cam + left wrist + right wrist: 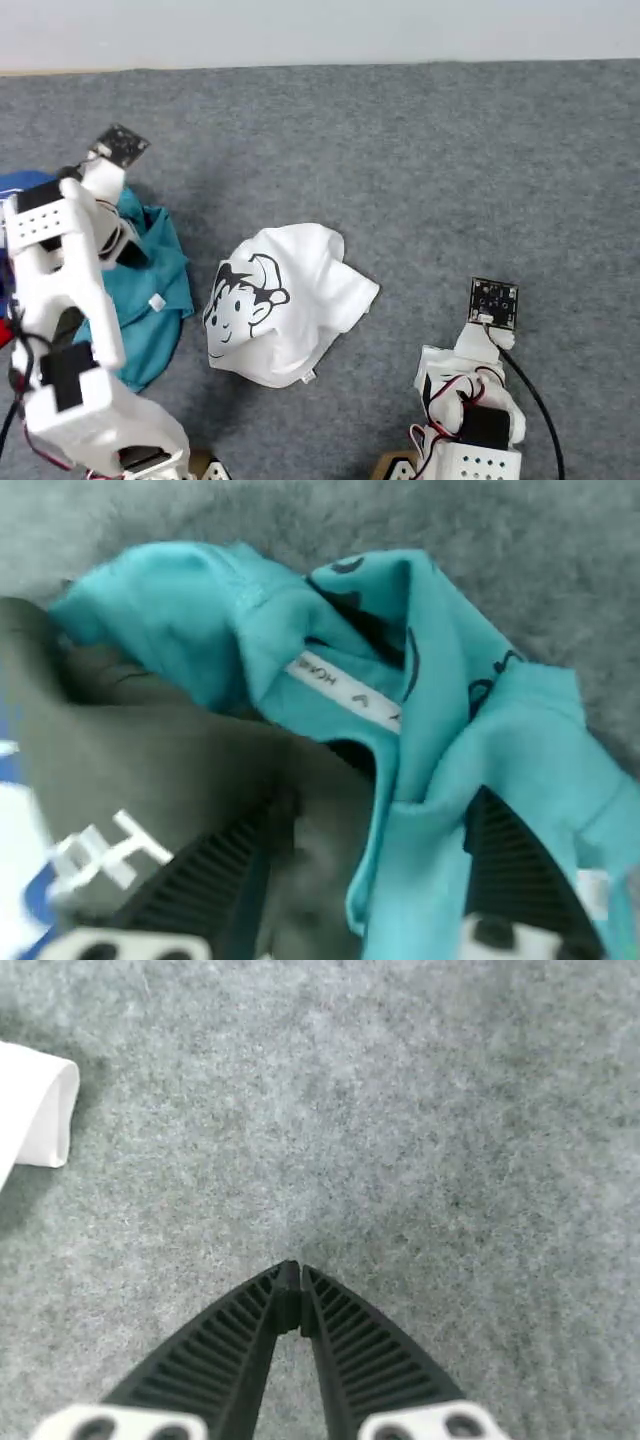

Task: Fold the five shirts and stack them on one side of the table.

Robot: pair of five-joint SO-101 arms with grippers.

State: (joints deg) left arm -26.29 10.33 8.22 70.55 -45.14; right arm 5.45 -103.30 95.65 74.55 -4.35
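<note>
A white shirt (280, 300) with a cartoon print lies crumpled in the middle of the grey carpet (450, 160). A teal shirt (155, 290) lies bunched at the left, under my left arm (60, 260). In the left wrist view my left gripper (360, 870) is open just above the pile. A fold of the teal shirt (300, 610) lies between its fingers (210, 870), beside a dark grey shirt (170, 760). My right arm (470, 410) sits tucked at the front right. My right gripper (296, 1285) is shut on nothing above bare carpet, with the white shirt's edge (35, 1110) off to one side.
A blue garment (22, 185) shows at the far left edge behind the left arm, and a bit of red (5, 335) below it. The carpet's back half and right side are bare. A pale wall strip (320, 30) borders the back.
</note>
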